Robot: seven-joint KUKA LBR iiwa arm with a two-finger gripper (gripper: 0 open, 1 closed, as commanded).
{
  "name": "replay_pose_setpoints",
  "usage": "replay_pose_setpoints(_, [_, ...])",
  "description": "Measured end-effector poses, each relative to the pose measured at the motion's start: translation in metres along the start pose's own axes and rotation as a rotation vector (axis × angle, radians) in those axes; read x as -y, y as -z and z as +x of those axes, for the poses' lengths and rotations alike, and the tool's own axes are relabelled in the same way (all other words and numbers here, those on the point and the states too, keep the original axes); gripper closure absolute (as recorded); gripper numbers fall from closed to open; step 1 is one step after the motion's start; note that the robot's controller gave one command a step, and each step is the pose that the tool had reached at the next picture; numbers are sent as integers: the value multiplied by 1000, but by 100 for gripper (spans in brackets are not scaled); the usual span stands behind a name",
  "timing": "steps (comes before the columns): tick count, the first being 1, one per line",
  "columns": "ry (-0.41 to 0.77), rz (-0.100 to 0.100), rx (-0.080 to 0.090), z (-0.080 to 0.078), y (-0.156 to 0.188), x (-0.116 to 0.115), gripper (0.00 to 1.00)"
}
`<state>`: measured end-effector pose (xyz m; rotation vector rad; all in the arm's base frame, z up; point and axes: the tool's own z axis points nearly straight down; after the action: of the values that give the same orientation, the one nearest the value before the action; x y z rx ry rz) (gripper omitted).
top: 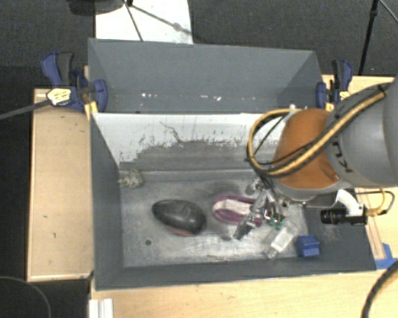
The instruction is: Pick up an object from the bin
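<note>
fingers (247,228) low in bin (199,85), apart or together: cannot tell | 1 purple-and-white thing (229,209) just left of them | 1 dark grey oval (179,216) farther left | 1 clear packet (278,242), 1 blue block (308,246) right | 1 small grey lump (129,177) far left

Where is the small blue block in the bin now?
In the camera view, the small blue block lies near the grey metal bin's lower right corner, beside a small pale clear piece.
</note>
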<state>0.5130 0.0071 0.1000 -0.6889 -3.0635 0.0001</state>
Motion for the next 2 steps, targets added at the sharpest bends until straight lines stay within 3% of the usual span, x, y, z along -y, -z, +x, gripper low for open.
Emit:
replay_pose_setpoints(1, [-69,-1,0,-1,-29,4,0])
replay_pose_setpoints(2, [-104,-1,0,14,-29,-7,0])
